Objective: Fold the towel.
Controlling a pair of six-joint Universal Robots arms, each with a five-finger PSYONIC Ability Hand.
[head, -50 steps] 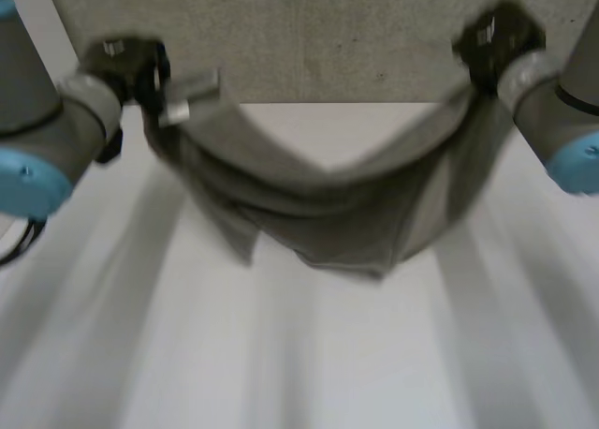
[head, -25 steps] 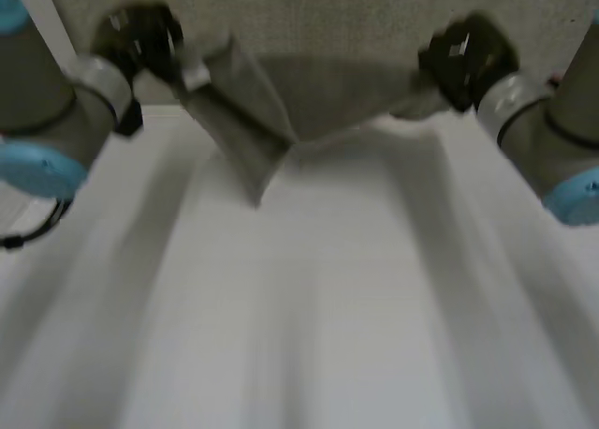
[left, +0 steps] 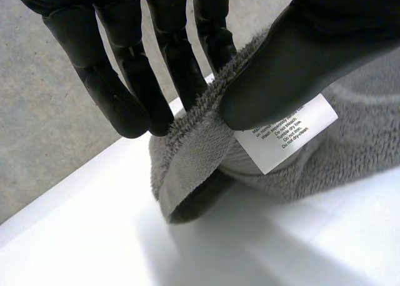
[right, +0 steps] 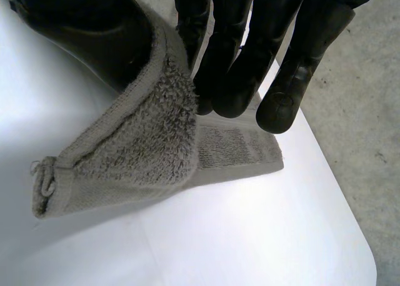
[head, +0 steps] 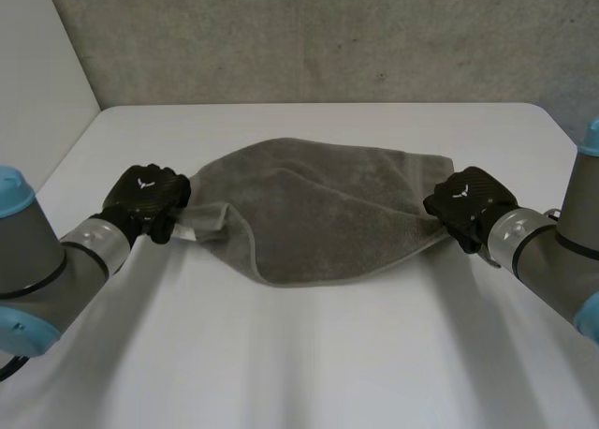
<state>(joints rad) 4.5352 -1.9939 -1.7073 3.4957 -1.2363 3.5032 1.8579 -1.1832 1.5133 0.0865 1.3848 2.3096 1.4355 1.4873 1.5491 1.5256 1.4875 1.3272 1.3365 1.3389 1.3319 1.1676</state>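
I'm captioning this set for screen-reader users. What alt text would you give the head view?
A grey towel lies loosely folded on a white table. The robot's left hand grips one end beside a white care label, and the right hand grips the opposite end.

Left hand (head: 145, 199), right hand (head: 468, 202) low (2 arms spread), fingers (left: 125, 67) pinching against thumbs.

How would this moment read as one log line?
towel: lying bunched on table | left hand: pinching left end | right hand: pinching right end
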